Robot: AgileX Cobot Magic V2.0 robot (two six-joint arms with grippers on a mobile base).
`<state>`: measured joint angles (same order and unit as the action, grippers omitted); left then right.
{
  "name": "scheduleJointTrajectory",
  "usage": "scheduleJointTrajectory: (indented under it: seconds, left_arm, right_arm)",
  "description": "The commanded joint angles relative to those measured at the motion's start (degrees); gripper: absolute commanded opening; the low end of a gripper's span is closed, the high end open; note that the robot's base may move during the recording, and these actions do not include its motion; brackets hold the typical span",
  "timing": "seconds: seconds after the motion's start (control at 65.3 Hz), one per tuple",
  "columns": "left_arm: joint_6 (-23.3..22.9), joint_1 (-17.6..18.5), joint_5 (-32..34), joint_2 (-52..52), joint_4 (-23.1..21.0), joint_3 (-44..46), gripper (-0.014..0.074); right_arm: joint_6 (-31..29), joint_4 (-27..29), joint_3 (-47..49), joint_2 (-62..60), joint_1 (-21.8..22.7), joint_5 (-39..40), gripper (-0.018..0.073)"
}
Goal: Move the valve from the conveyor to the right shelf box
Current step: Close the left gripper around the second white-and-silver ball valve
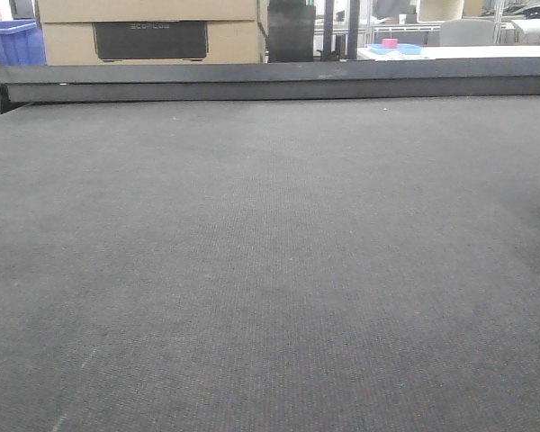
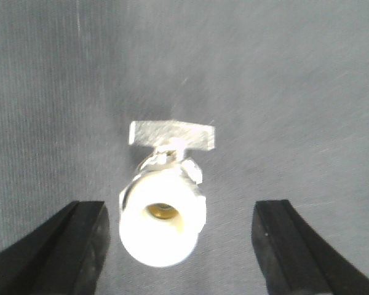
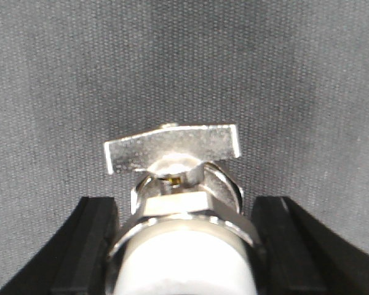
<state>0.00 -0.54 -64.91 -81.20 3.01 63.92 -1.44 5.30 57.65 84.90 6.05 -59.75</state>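
The conveyor [image 1: 270, 270] is a broad, flat, dark grey belt with a fine woven surface and a few pale specks. A dark rail [image 1: 279, 81] runs along its far edge. A small metal valve [image 2: 165, 203] lies on the belt, with a flat silver handle and a white-capped end. A second valve [image 3: 178, 184] shows above the same weave; I can't tell whether it rests on the belt.
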Motion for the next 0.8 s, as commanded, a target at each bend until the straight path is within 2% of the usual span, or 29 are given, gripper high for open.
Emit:
scheduleJointTrajectory:
  seconds: [0.0,0.291,0.428,0.78]
  left_arm:
    - [-1.01,0.25,0.56,-0.78,0.59,0.30,0.0395]
    - [-2.17,0.25,3.23,-0.92,1.54,-3.25,0.0392]
    - [-2.40,0.25,7.62,-0.92,1.54,-4.31,0.0392]
    - [-3.32,0.25,7.12,-0.92,1.77,-4.59,0.0391]
  right_arm:
    - [-0.05,-1.44,-0.26,0.11,0.08,-0.18,-0.0168]
    - [-0.05,-1.44,-0.26,0.11,0.08,0.03,-0.0168]
    - [-0.05,-1.44,-0.26,0.11,0.08,0.03,-0.0168]
    - [-0.05,-1.44,-0.26,0.11,0.08,1.22,-0.0168]
